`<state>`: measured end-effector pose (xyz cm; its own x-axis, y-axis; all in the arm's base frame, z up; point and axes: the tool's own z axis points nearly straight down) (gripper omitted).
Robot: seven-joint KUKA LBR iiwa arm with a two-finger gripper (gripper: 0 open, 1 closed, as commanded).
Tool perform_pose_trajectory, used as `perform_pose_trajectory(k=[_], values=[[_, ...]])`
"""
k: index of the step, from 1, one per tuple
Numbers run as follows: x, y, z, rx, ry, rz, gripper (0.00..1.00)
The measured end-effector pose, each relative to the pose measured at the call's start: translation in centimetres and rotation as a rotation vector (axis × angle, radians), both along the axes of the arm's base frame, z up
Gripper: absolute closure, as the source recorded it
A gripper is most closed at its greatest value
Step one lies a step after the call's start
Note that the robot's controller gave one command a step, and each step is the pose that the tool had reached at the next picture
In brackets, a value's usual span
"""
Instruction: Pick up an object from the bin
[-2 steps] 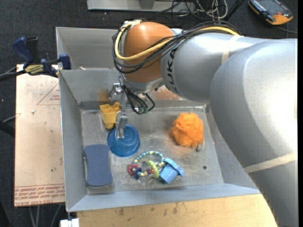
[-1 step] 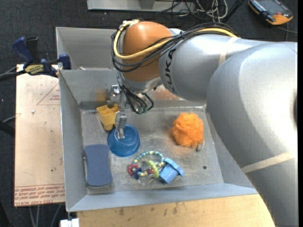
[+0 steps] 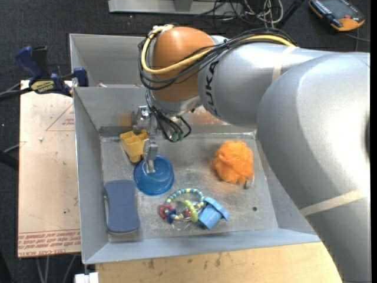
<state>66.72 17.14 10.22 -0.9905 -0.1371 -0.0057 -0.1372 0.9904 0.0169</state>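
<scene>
Dark floor strewn with cables at the back; in front of it a grey metal bin [image 3: 88,175] with sloped walls and a scuffed flat bottom. Arm [image 3: 283,93] in from the right, orange cover [image 3: 177,61] at the wrist, yellow cable looped round it. Gripper [image 3: 152,161] low at the bin's left-centre, tip on or just inside a blue round dish [image 3: 154,180]. Looks like contact with the dish's upper face, but touching or just above cannot be settled from this angle. Gripper opening: cannot tell, the working end mostly masked by the wrist; nothing seen clamped. Up and left of the dish, just beside it, a yellow cup-like piece [image 3: 134,144], near the gripper's flank and possibly brushing it. Front left, a blue-grey pad [image 3: 122,205] lying flat, near the dish but apart. Front centre, a ring toy [image 3: 184,208] of coloured beads with a light-blue block at one end. To the right, well apart, an orange fuzzy ball [image 3: 234,161]. Step in hand, as judged: bottom of the reach onto the blue dish, grasp not yet shown. Next move probably calls for closing on the dish's rim or raised middle, not on the yellow piece alongside, then a straight lift clear of the bin walls. Likely smooth, hard and shallow, so prone to slip or tip if caught off-centre. Worth confirming the dish comes up with the gripper before moving away.
</scene>
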Motion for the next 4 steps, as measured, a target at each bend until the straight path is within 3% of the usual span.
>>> perform_pose_trajectory(k=[1,4], values=[[-0.28,0.01,0.27,-0.001,-0.007,0.001,1.0],[-0.28,-0.01,0.26,0.0,-0.007,-0.001,1.0]])
